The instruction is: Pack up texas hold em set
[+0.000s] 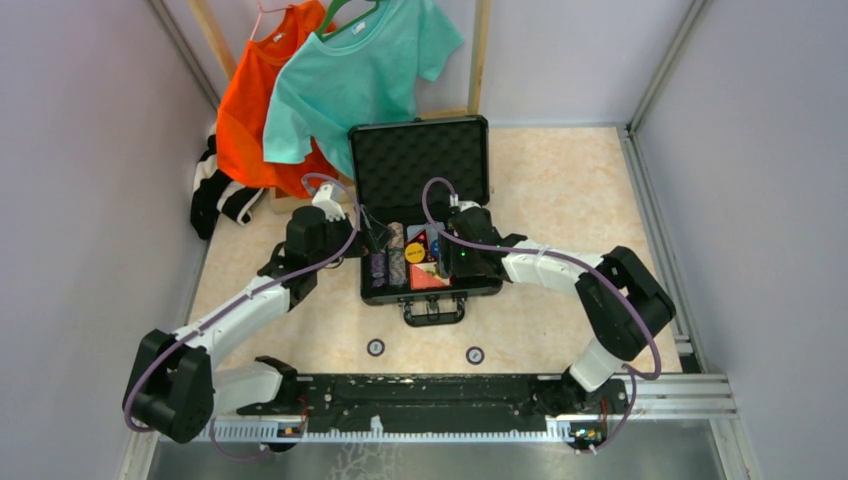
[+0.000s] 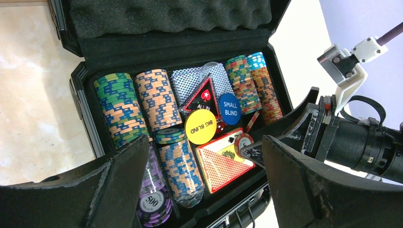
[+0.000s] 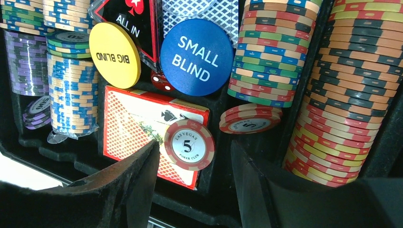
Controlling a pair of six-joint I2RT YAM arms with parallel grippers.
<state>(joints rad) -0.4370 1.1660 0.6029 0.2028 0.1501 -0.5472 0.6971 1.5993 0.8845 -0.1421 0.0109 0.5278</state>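
- Black briefcase (image 1: 430,293): open at the middle of the surface (image 1: 570,190), with its foam lid (image 1: 420,160) upright along the 12 o'clock edge. Chip rows, buttons and cards lie inside.
- My right fingers (image 3: 128,180): apart, low over the case's 5 o'clock part, straddling a red "5" chip (image 3: 189,145). A dark gap shows on the chip's 3 o'clock side, so I judge it not clamped.
- That chip: tilted, leaning on the red card box (image 3: 128,118), not seated in any row.
- Short red stack (image 3: 250,118): just beside the chip at its 2 o'clock. I judge this to be the chip's home.
- My left fingers (image 2: 119,185): wide apart and empty, hovering at the case's 9 o'clock side.
- Method: close squarely on the chip's rim, lift it clear of the box, and lay it flat on the short stack. Keep off the tall chip row (image 3: 342,95) at 3 o'clock and the SMALL BLIND button (image 3: 202,57) at 12.
- Loose chip (image 1: 376,347) and second loose chip (image 1: 475,354): on the surface at the case's 6 o'clock, not yet packed.
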